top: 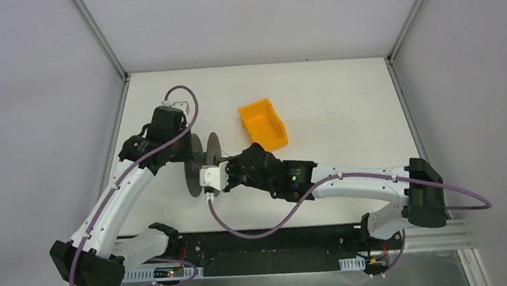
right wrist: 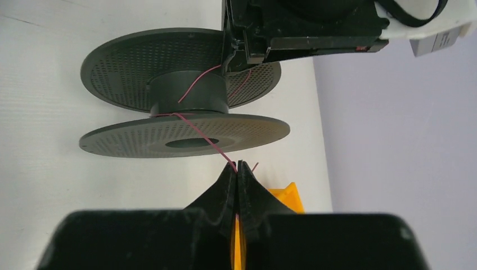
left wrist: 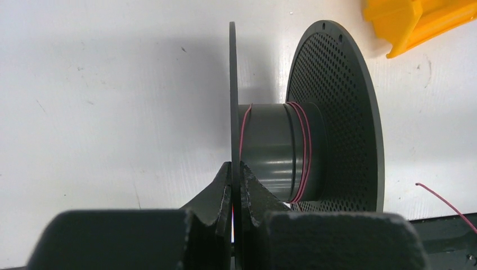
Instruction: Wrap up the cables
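A dark grey spool (top: 202, 162) with two perforated flanges stands on edge on the white table. My left gripper (left wrist: 236, 166) is shut on the rim of the spool's near flange (left wrist: 233, 84). A few turns of the thin reddish cable (left wrist: 304, 152) lie around the hub (left wrist: 270, 149). My right gripper (right wrist: 237, 165) is shut on the cable (right wrist: 198, 133), which runs from the hub (right wrist: 188, 93) over the nearer flange (right wrist: 140, 140) to my fingertips. A short end sticks out past them. In the top view my right gripper (top: 229, 167) is next to the spool.
A yellow bin (top: 263, 124) sits just behind and to the right of the spool, close to my right gripper. It also shows in the left wrist view (left wrist: 416, 22). The cable's loose end is up in the air by my right gripper. The table has raised side rails (top: 114, 147).
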